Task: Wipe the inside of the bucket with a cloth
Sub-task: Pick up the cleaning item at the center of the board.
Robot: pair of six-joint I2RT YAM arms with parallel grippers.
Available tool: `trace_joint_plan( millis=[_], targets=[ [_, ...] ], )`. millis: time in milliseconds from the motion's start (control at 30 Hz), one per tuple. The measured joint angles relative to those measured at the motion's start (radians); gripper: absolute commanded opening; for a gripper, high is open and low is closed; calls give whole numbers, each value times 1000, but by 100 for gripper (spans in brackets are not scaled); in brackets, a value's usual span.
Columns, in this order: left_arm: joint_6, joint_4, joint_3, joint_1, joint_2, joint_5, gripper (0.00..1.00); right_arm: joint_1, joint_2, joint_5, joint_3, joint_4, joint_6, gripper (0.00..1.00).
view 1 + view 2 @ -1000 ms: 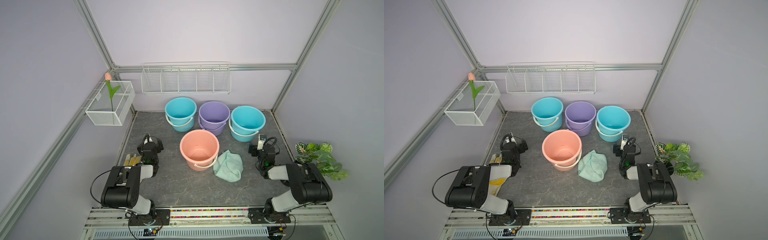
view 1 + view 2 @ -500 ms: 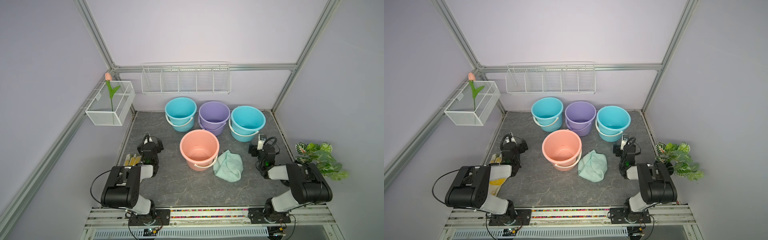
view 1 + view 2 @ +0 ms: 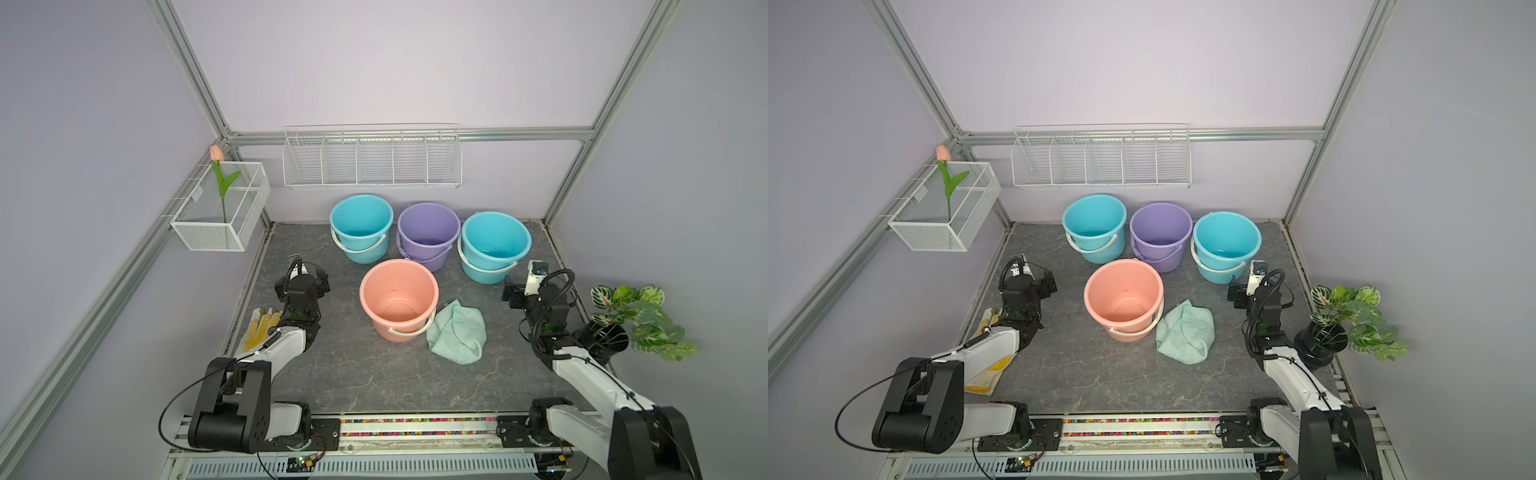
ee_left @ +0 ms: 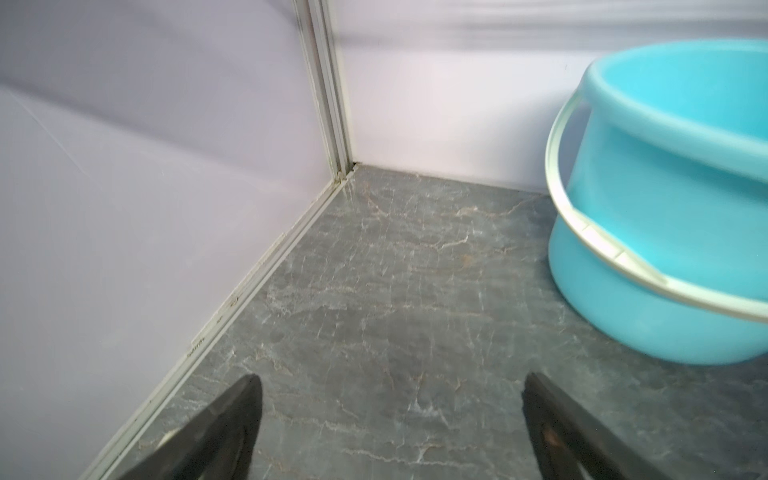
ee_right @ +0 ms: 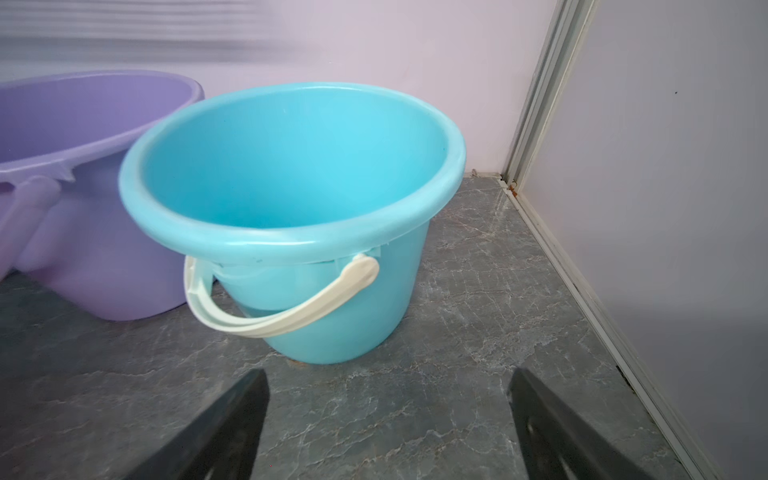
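A dark grey, marble-patterned tabletop [image 3: 374, 374] is seen from above, with two black-and-white robot arms mounted at its near edge, one on the left and one on the right.

Under the left arm, at the near left edge, lies a white glove with yellow dots [image 3: 259, 328]. The left gripper [image 4: 390, 386] is held well above bare tabletop on the left side. Its two dark fingers are spread wide apart and nothing is between them. The right gripper [image 5: 386, 376] sits on the right side, also spread wide and holding nothing, and faces a blue bucket.

Near the middle lies the crumpled pale mint-green microfibre cloth [image 3: 457, 332], flat on the tabletop, well apart from both grippers. Just to its left stands an upright round salmon-pink plastic bucket [image 3: 399, 282] with a pale handle hanging down. The cloth's edge seems to touch its wall.

At the right edge stands a green leafy plant in a black pot [image 3: 636, 316].

Farther back, three upright plastic buckets stand in a row: a sky-blue bucket [image 3: 361, 216] on the left, a lilac bucket [image 3: 428, 226] in the middle and a second sky-blue bucket [image 3: 494, 241] on the right.

On the far wall hangs a white wire shelf [image 3: 372, 162]. On the left wall hangs a white mesh basket [image 3: 216, 224] holding a pink tulip [image 3: 216, 153].
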Motion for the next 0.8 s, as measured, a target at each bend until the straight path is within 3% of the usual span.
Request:
trace_joint_plan(
  millis=[67, 367, 600, 800],
  targets=[
    [-29, -103, 55, -21, -32, -11, 99, 10, -67, -17, 29, -120, 38, 99],
    [-200, -593, 256, -38, -153, 106, 99, 65, -173, -137, 194, -609, 244, 85],
    [-236, -898, 435, -38, -206, 214, 99, 156, -84, -249, 280, -854, 318, 84],
    [-192, -958, 448, -37, -244, 273, 99, 306, 73, -264, 370, -949, 318, 90]
  ],
)
